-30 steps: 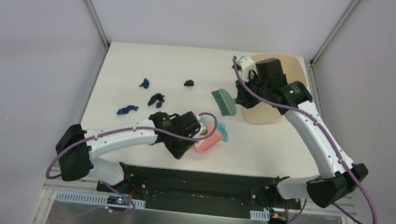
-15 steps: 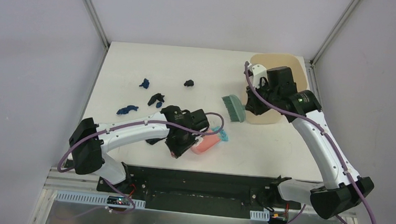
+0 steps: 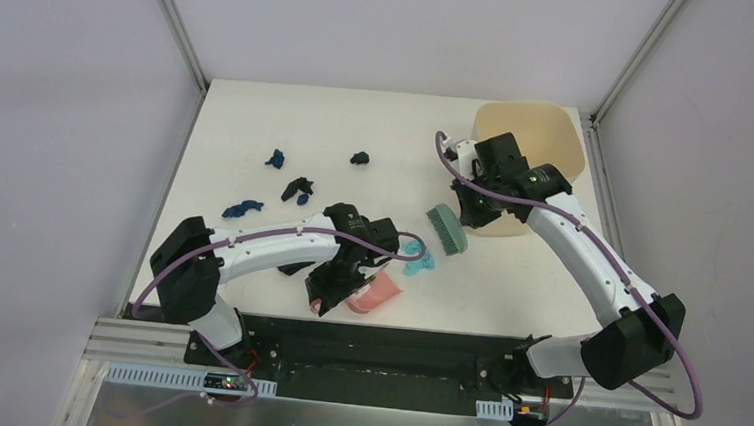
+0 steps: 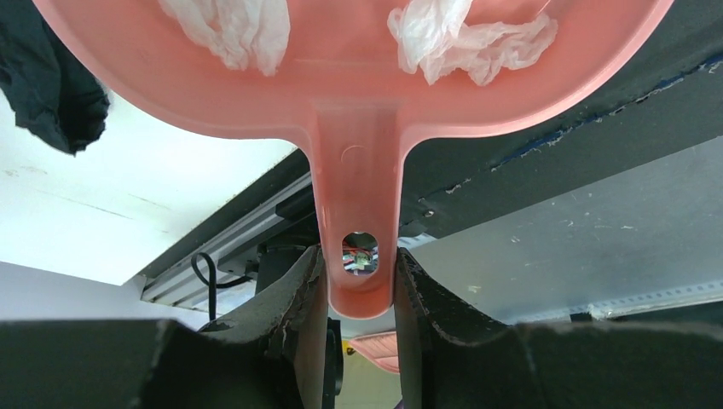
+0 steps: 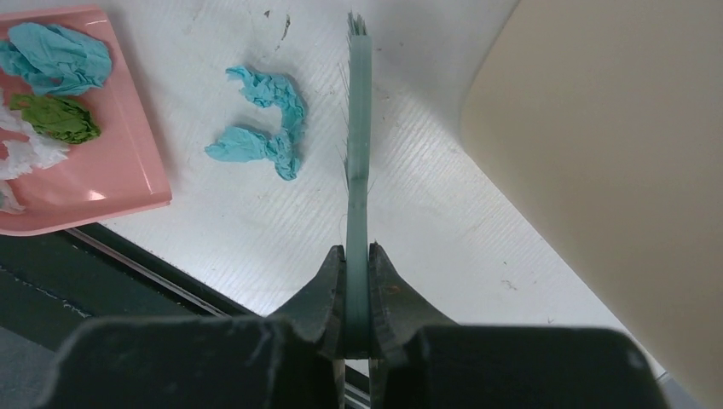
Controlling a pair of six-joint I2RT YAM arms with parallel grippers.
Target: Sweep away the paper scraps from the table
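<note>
The left tool grips the dustpan at six o'clock on the counter to catch scraps from the brush clamped in the right tool.

Bright, even overhead light; soft shadows; wrist views blur up close.

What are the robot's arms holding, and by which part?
Left jaws clamp the pink plastic dustpan by its handle's tip; right jaws pinch the teal hand brush by its thin handle.
</note>
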